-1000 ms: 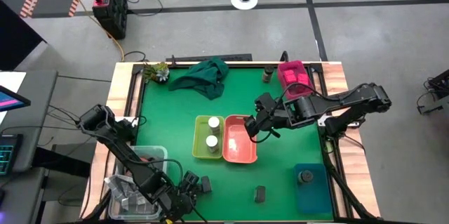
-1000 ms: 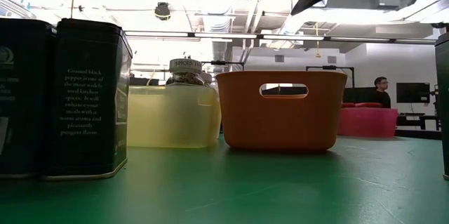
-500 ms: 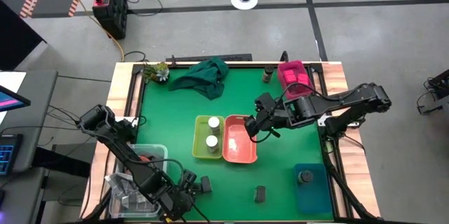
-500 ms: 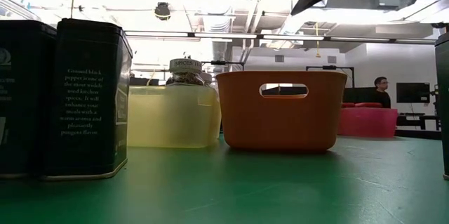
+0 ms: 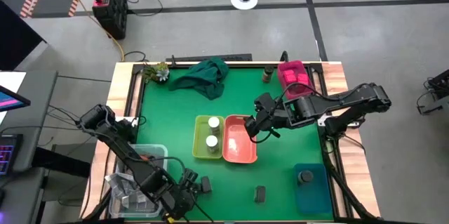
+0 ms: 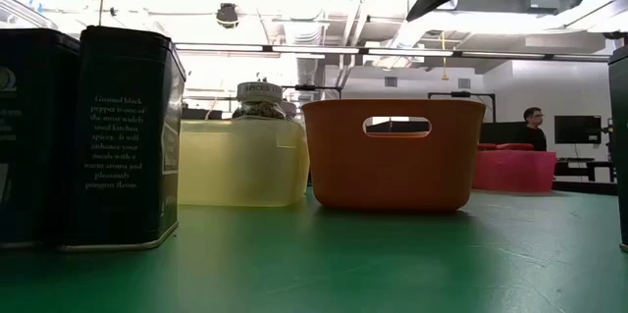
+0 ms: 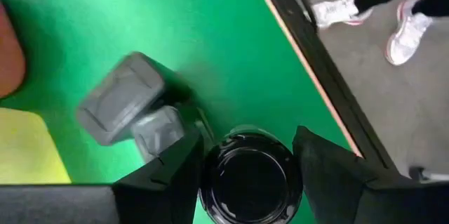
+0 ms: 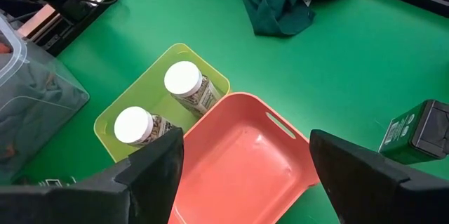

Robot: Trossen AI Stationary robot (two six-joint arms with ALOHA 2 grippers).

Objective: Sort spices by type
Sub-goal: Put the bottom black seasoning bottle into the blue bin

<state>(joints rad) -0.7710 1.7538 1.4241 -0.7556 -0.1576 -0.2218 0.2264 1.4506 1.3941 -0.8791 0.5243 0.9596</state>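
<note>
1. since the earlier frames, only the left gripper (image 7: 249,175) has changed: its fingers have drawn in toward the dark round jar (image 7: 249,176). the right arm and every container show no shift.
2. key relation: the dark round jar stands upright directly between the left fingers, lid toward the wrist camera, so its long axis runs vertical and in line with the approach. one finger lies close on each side of the lid; both pads already touch it.
3. location of the jar: at the near edge of the green table (image 5: 273,112), left of centre, beside two dark grey blocky packs (image 7: 123,108) that lie just next to it.
4. left arm pose: folded low along the table's left side, wrist bent downward over the jar, beside the clear bin (image 5: 144,157).
5. right gripper (image 8: 245,175): hovers above the orange bin (image 8: 242,175), jaws spread wide and empty. it is well apart from the jar; the left arm is far nearer.
6. destination context: two white-topped round jars (image 8: 184,80) lie in the yellow-green bin (image 8: 112,129); another dark round jar (image 5: 306,177) sits in the blue bin (image 5: 312,192) at the near right.
7. judgement: the left fingers have closed on the jar and the lift has begun; the coming move is to carry it on, clear of the adjacent packs.
</note>
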